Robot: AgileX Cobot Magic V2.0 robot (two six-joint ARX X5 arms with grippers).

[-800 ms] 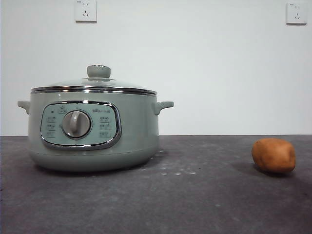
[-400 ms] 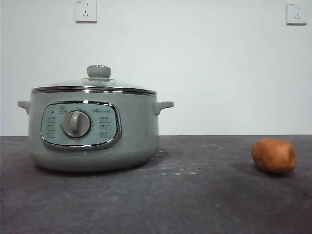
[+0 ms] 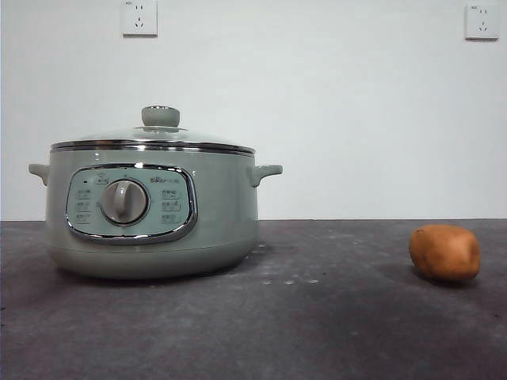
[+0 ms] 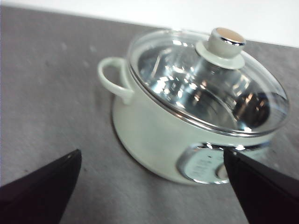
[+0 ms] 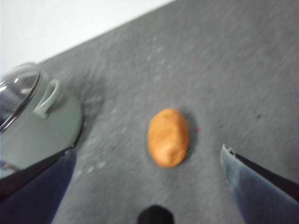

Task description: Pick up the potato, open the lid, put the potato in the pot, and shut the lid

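The pale green pot (image 3: pixel 150 214) stands on the left of the dark table, with its glass lid (image 3: pixel 154 136) on it and the green knob (image 3: pixel 160 116) upright on top. An orange-brown potato (image 3: pixel 444 252) lies on the table far to the right. Neither arm shows in the front view. My left gripper (image 4: pixel 152 179) hangs open above and in front of the pot (image 4: pixel 154 135), looking down on the lid (image 4: pixel 205 84). High over the potato (image 5: pixel 168 137) my right gripper (image 5: pixel 145 163) is open, its jaws wide on either side and well apart from it.
Two wall sockets (image 3: pixel 139 17) (image 3: pixel 482 21) sit on the white wall behind. The dark grey table (image 3: pixel 317 317) stretches bare between pot and potato. In the right wrist view the pot's side handle (image 5: pixel 49 98) lies off to one side of the potato.
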